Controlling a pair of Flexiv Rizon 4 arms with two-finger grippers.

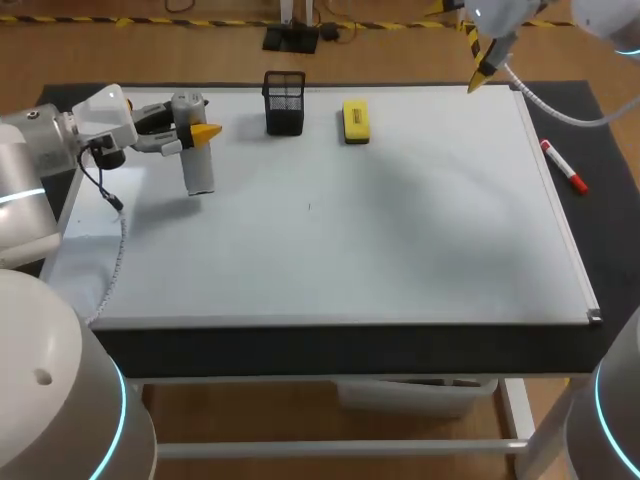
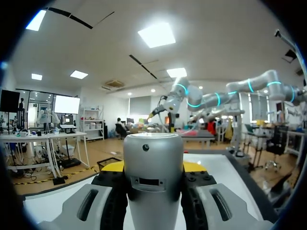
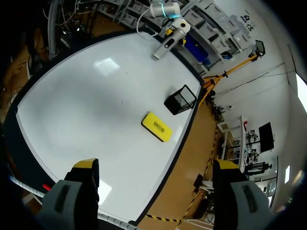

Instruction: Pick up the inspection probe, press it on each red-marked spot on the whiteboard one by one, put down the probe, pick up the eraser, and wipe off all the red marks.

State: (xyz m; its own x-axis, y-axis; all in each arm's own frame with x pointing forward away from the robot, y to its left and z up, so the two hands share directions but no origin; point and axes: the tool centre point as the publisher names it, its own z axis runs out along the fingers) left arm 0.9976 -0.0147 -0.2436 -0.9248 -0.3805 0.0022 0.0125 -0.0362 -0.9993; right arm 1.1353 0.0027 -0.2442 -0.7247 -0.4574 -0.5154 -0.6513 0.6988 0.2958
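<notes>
The inspection probe (image 1: 197,160), a grey cylinder, is held in my left gripper (image 1: 192,133), which is shut on its upper part over the far left of the whiteboard (image 1: 400,230). In the left wrist view the probe (image 2: 153,163) fills the gap between both fingers. The yellow eraser (image 1: 355,120) lies near the far edge, right of the middle. My right gripper (image 1: 484,68) hangs open and empty above the far right corner. From there it looks down on the eraser (image 3: 157,126) and the probe (image 3: 165,42). I see no red marks on the board.
A black mesh basket (image 1: 285,102) stands at the far edge between the probe and the eraser. A red marker (image 1: 564,166) lies on the dark table right of the board. A tiny dark speck (image 1: 309,207) shows near the board's middle.
</notes>
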